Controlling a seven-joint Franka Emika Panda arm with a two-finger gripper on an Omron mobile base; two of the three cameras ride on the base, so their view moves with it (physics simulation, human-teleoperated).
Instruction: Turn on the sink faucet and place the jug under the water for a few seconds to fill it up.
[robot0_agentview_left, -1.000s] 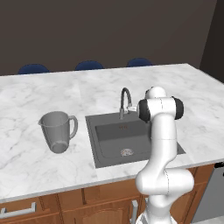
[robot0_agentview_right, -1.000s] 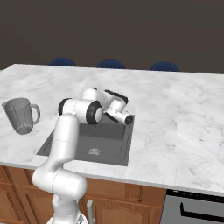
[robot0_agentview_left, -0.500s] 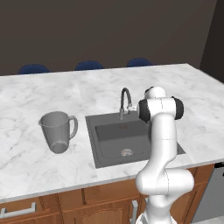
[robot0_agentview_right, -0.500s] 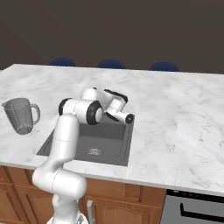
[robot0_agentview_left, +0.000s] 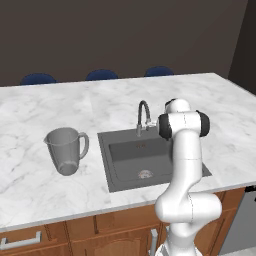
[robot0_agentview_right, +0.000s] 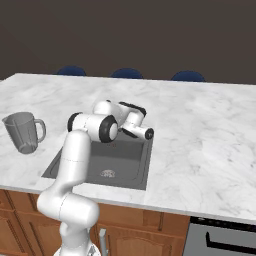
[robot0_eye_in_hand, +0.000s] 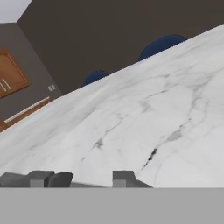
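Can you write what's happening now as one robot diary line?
faucet: no water | jug: on counter, left of sink | gripper: holds nothing

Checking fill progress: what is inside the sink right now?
The sink holds just its round drain; no water stream or jug inside. The arm covers its right edge.

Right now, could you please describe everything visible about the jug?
The jug is a translucent grey, glass-like pitcher, tapering toward its base, with a pouring lip and one looped side handle facing the sink. It stands upright on the white marble countertop, beside the basin and apart from it. It looks empty, and nothing touches it.
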